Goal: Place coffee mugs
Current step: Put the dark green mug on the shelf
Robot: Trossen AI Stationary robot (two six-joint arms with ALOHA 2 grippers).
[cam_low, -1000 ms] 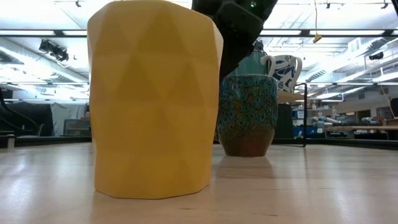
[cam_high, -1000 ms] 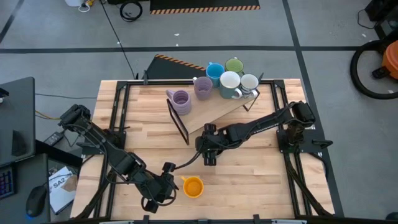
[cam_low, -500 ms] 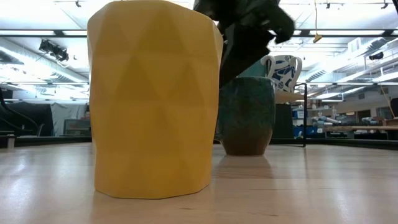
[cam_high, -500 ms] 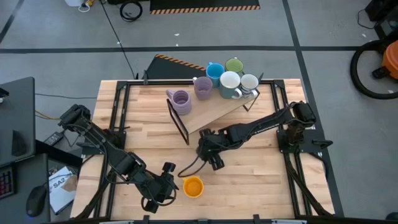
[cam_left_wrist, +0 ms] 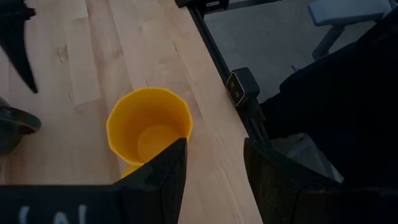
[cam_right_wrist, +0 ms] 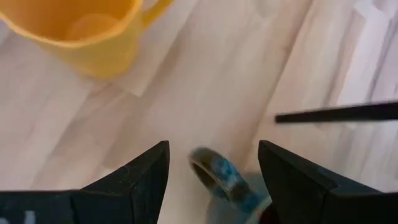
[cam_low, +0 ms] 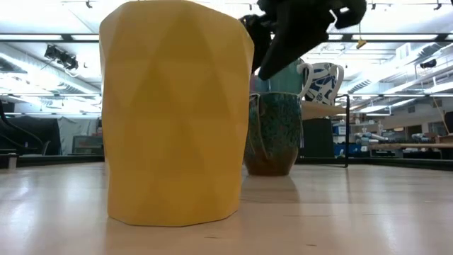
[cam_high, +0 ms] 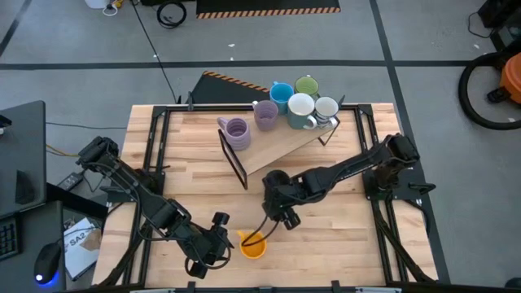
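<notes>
An orange mug [cam_high: 253, 244] stands upright near the table's front edge and fills the low view [cam_low: 177, 113]. My left gripper [cam_high: 215, 238] waits open just left of it, its fingers [cam_left_wrist: 161, 177] short of the rim. My right gripper [cam_high: 282, 212] hangs over a dark speckled mug [cam_low: 272, 134] a little behind and right of the orange one. The gripper hides this mug in the high view. The mug's curved handle [cam_right_wrist: 219, 176] shows between the gripper's two fingers. Several more mugs (lavender [cam_high: 236, 130], blue [cam_high: 282, 96], green [cam_high: 307, 85], white [cam_high: 300, 108]) stand on a sloping board [cam_high: 277, 145] at the far side. My right gripper is open above the dark mug's top [cam_low: 279, 85], slanting, and doesn't hold the mug. The fingers are above it. The mug stands about upright, its base [cam_low: 269, 170] on the table.
The board leans on a black wire frame [cam_high: 234, 163] in the table's far half. Black rails [cam_high: 155, 163] run along the table's left and right sides. Bare wood lies to the right of the orange mug.
My right gripper has moved toward the near edge and the orange mug, and its wrist has rolled. The dark mug stayed on the table. It shifted slightly and turned about, so its handle now shows in the low view.
</notes>
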